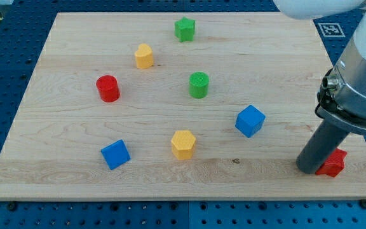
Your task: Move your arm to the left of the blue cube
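Two blue cubes lie on the wooden board (75,140): one (250,121) right of centre, one (115,154) near the view's bottom left. My rod comes down from the view's right; my tip (308,169) rests on the board at the bottom right, well to the right of and below the nearer blue cube. The tip touches or almost touches a red star-shaped block (332,163), which the rod partly hides.
A yellow hexagonal block (183,144) lies between the two blue cubes. A green cylinder (199,84), a red cylinder (108,88), a yellow block (144,56) and a green star block (185,28) lie further up. Blue perforated table surrounds the board.
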Available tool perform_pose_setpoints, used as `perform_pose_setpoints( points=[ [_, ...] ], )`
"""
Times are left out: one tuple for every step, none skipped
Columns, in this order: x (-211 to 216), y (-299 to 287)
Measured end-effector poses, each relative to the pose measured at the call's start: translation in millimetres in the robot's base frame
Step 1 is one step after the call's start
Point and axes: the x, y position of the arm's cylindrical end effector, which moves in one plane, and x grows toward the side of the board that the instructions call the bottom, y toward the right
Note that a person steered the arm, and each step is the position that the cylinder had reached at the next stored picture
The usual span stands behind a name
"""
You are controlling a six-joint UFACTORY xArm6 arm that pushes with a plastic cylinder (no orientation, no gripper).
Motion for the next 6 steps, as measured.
perform_pose_setpoints(
  points=[
    [0.0,-65.3],
    [-4.5,-109.4],
    [-19.8,-114.0],
    [-36.2,-114.0],
    [-59.7,-119.8],
    [-85.2,-119.8]
  ],
)
